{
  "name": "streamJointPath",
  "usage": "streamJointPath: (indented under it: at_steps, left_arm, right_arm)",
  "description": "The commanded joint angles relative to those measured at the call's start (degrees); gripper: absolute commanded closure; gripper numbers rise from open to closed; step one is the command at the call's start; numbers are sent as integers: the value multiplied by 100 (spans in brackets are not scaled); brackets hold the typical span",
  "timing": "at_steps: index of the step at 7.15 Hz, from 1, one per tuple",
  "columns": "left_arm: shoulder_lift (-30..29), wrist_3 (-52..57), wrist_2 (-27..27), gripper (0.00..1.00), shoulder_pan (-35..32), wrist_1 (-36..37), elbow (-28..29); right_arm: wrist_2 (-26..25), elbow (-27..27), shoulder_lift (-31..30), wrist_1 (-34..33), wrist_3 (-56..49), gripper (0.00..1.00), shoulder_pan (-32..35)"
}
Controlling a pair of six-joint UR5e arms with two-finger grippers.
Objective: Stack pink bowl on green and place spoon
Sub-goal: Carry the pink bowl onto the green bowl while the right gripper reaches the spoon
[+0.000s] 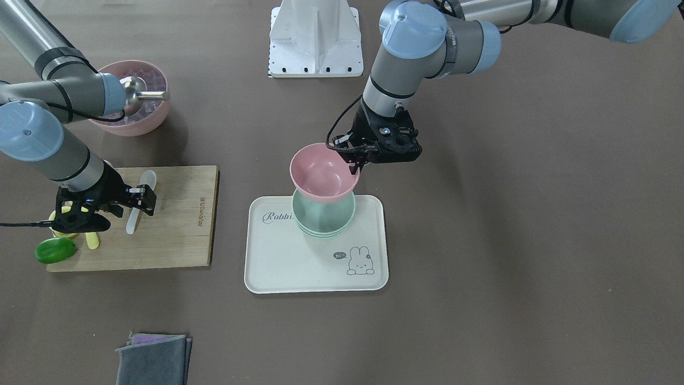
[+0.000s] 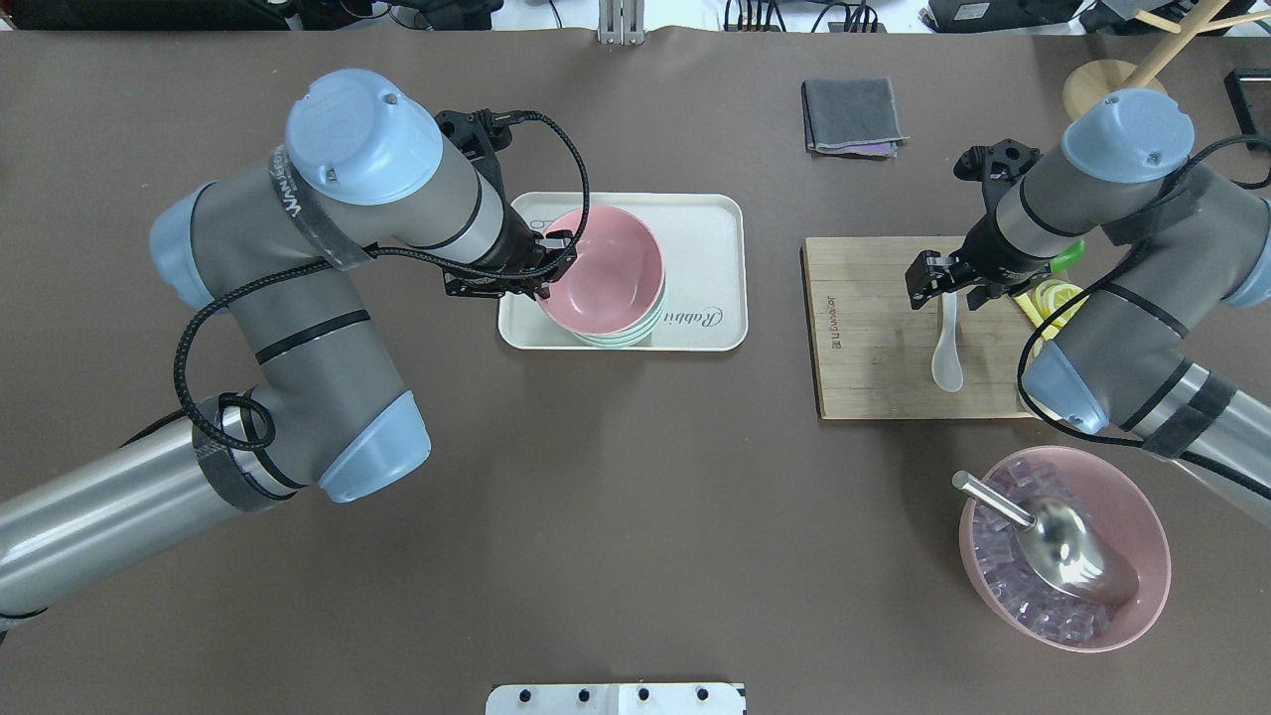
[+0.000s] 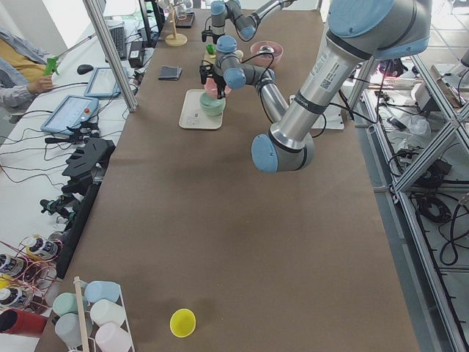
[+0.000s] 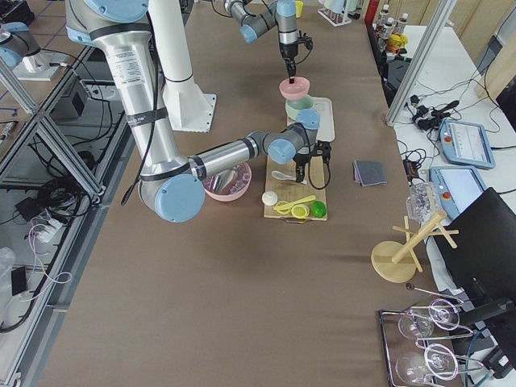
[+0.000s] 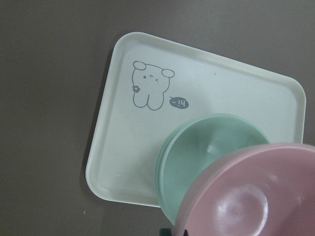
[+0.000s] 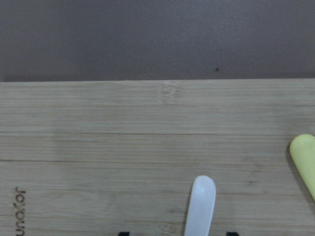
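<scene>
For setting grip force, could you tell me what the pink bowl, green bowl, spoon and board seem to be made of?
The pink bowl: likely matte plastic or melamine; even colour, soft sheen.
The green bowl: same look.
The spoon: milky white, smooth, probably plastic, possibly ceramic.
The board: bamboo or wood, unvarnished-looking; grain strips show.

The left arm (image 2: 328,248) bends at the elbow and reaches forward. Its wrist points down, and the left gripper (image 2: 549,270) pinches the rim of a round pink plastic bowl (image 2: 606,268). The right arm (image 2: 1112,199) is bent too. The right gripper (image 2: 948,288) points down with its fingers spread apart.
</scene>
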Motion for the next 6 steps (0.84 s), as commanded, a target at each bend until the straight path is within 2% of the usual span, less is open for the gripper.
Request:
streamJointPath:
  at_steps: [1, 2, 4, 5, 6]
  left_arm:
    - [-48, -26, 19, 100, 32, 6, 40]
    - [-48, -26, 19, 100, 32, -2, 40]
    - [-47, 35, 19, 100, 23, -2, 49]
    - [-126, 53, 19, 100, 23, -28, 214]
    - [-257, 62, 28, 100, 5, -20, 347]
  right_arm:
    - [2, 16, -128, 4, -1, 41, 0]
    - [11, 16, -155, 4, -1, 61, 0]
    - [46, 43, -155, 4, 25, 62, -17]
    - [64, 43, -155, 4, 25, 69, -26]
    - [73, 43, -155, 4, 25, 84, -26]
